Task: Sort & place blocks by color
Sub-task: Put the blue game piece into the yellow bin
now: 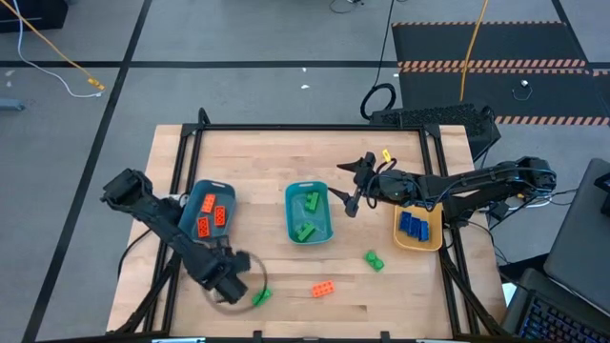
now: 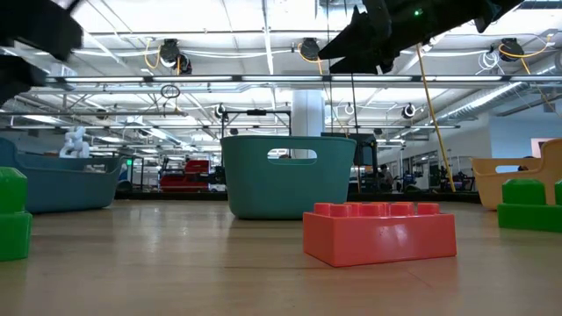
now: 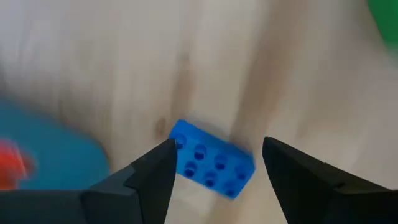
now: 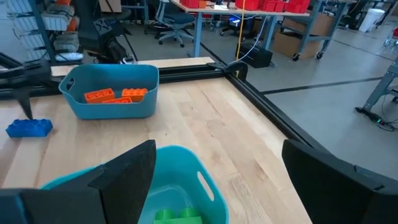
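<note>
High view shows the table [image 1: 267, 152] with two teal bins: the orange-block bin [image 1: 210, 211] beside the left gripper [image 3: 214, 165], the green-block bin [image 1: 309, 211] just left of the right gripper [image 4: 217, 168]. Both grippers are spread, empty. A blue block [image 3: 211, 162] lies directly between the left fingers, so the step in hand seems to be grasping it. Next: lower, close, then carry it across to the bowl [image 1: 419, 231] of blue blocks beyond the right gripper.
</note>
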Controlling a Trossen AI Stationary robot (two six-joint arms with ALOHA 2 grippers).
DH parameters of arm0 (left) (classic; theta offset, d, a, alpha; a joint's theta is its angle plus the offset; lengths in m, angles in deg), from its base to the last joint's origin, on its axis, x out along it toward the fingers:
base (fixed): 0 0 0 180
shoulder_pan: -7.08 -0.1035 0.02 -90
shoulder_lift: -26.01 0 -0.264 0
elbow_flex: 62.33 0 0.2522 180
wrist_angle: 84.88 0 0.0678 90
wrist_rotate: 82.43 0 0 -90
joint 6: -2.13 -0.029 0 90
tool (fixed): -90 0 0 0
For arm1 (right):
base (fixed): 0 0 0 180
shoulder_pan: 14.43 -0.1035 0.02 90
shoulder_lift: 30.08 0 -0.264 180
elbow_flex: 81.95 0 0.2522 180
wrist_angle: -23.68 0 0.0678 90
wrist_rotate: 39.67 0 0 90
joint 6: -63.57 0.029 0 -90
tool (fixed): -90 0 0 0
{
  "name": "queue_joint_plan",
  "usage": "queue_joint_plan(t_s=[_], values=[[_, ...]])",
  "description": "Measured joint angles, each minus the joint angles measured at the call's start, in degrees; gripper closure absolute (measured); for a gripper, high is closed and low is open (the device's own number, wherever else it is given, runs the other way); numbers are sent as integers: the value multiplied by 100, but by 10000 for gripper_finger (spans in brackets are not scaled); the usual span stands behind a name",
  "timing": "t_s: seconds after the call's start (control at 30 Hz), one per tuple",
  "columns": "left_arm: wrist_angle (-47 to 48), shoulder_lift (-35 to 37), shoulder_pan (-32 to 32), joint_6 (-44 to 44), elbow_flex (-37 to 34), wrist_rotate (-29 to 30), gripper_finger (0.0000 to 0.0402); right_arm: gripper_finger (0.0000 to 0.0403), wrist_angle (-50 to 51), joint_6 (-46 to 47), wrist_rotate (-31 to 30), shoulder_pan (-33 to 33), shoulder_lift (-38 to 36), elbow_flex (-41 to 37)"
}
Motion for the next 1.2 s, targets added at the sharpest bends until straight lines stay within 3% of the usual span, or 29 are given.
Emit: queue_joint_plan(t_s=[0.1, 0.17, 0.53, 0.67, 0.87, 1.07, 1.2], values=[[-7, 0, -155, 2084, 0, -31, 163, 62, 0, 154, 0, -1, 0, 1], [7, 0, -204, 2956, 2, -141, 163, 62, 0, 277, 3, -18, 0, 0], [120, 0, 277, 4847, -329, -107, 163, 62, 14, 376, 144, -278, -165, 2], [44, 0, 339, 5126, -698, -109, 163, 62, 9, 368, 142, -275, -261, 1], [-1101, 42, 321, 5060, -1384, -107, 163, 62, 24, 374, 138, -278, -314, 0], [-918, 73, 286, 4516, -1307, -146, 167, 62, 63, 374, 134, -275, -313, 1], [-923, 160, 140, 3621, -1056, -41, 209, 62, 23, 374, 130, -275, -313, 1]])
